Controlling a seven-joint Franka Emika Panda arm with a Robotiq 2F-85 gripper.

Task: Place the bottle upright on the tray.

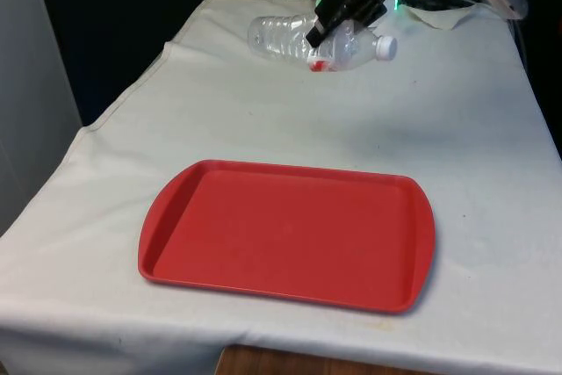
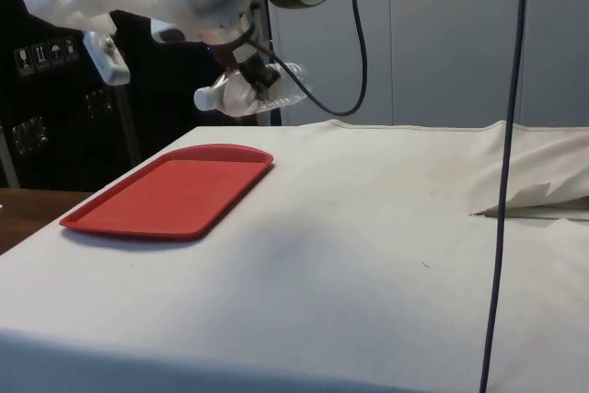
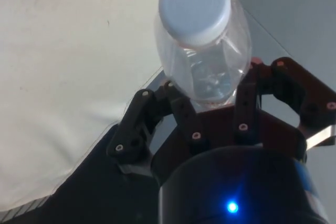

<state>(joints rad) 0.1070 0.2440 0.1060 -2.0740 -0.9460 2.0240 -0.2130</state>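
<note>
A clear plastic bottle [image 1: 285,37] with a white cap and a bit of red label hangs on its side above the far end of the table, cap towards the front view's right. My gripper [image 1: 332,31] is shut on its body around the middle. In the side view the bottle [image 2: 235,94] is in the air beyond the tray, held by the gripper [image 2: 260,82]. In the wrist view the bottle [image 3: 202,51] sits between the fingers [image 3: 178,111], cap end outward. The red tray [image 1: 290,234] lies flat and bare near the table's front edge, also seen in the side view [image 2: 175,195].
White cloth [image 1: 457,111] covers the table, with a crumpled fold [image 1: 443,15] at the far right by the robot's base. In the side view a dark cable [image 2: 504,181] hangs down in front, and a raised cloth fold [image 2: 538,192] lies at the right.
</note>
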